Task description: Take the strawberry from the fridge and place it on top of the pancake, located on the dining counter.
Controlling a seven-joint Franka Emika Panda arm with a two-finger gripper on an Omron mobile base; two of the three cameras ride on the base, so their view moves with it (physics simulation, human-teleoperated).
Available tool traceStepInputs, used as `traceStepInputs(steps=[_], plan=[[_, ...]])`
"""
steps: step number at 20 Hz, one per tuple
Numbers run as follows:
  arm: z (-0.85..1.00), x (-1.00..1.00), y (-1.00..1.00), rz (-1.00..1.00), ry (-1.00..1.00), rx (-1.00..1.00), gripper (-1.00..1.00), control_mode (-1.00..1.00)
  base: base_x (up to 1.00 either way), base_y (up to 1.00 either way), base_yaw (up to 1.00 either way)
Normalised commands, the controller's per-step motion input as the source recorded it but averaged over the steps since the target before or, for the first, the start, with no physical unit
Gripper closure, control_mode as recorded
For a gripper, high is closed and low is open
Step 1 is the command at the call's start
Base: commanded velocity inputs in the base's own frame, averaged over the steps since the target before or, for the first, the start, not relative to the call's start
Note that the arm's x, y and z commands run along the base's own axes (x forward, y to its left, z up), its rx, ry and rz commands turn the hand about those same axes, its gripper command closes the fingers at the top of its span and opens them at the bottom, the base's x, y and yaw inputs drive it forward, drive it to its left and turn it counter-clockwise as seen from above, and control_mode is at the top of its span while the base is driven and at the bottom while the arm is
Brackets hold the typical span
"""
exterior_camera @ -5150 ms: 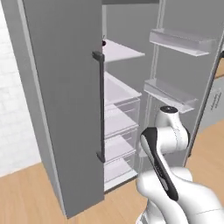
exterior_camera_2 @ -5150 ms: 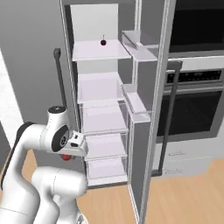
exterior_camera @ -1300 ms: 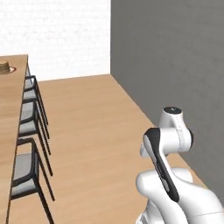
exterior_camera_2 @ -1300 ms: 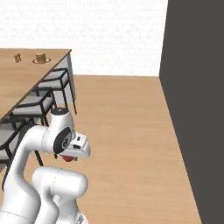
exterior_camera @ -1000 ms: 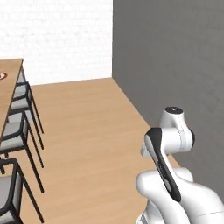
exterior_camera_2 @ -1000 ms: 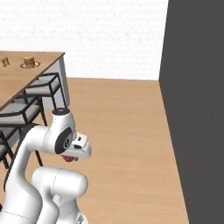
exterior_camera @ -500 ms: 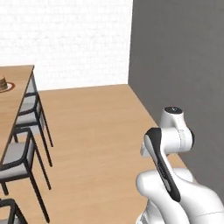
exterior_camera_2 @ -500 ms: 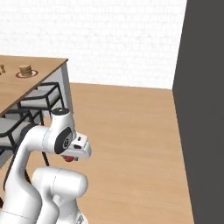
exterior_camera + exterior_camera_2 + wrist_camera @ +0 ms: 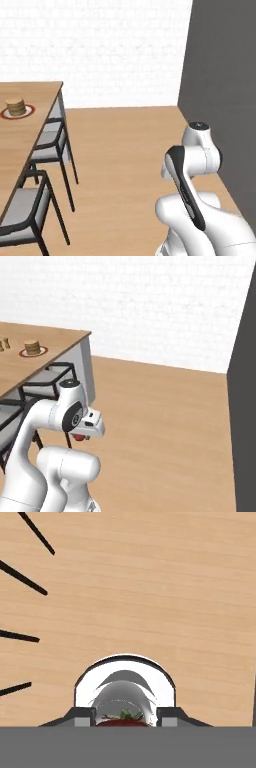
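Right base view: your pincer [image 9: 80, 436], clamped on the small red strawberry [image 9: 78, 437], sits well right of the tan stacked pancake [image 9: 32, 347] on the light-wood desk [image 9: 60, 341].

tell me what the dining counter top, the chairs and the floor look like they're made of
Dining counter: top looks like light matte wood, going by its faint grain. Chairs: thin dark frames, probably painted metal, with flat grey seats, perhaps fabric or plastic. Floor: light wood planks by its grain lines, no visible gloss. It is all rendered, so these are only looks.

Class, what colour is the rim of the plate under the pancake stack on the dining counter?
Red, ringing the plate beneath the tan pancake; clearest in the left base view.
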Motion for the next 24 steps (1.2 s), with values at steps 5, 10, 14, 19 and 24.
traceStepInputs(steps=[5, 10, 14, 19, 24], plan=[[0.00, 0.00, 0.00, 0.00, 0.00, 0.00, 1.00, 1.00, 1.00, -0.26, 0.60], [0.00, 0.00, 0.00, 0.00, 0.00, 0.00, 1.00, 1.00, 1.00, -0.37, 0.73], [0.00, 0.00, 0.00, 0.00, 0.00, 0.00, 1.00, 1.00, 0.91, -0.63, 0.72], [0.00, 0.00, 0.00, 0.00, 0.00, 0.00, 1.00, 1.00, 0.70, -0.85, 0.67], [0.00, 0.00, 0.00, 0.00, 0.00, 0.00, 1.00, 1.00, 0.67, -0.71, 0.74]])
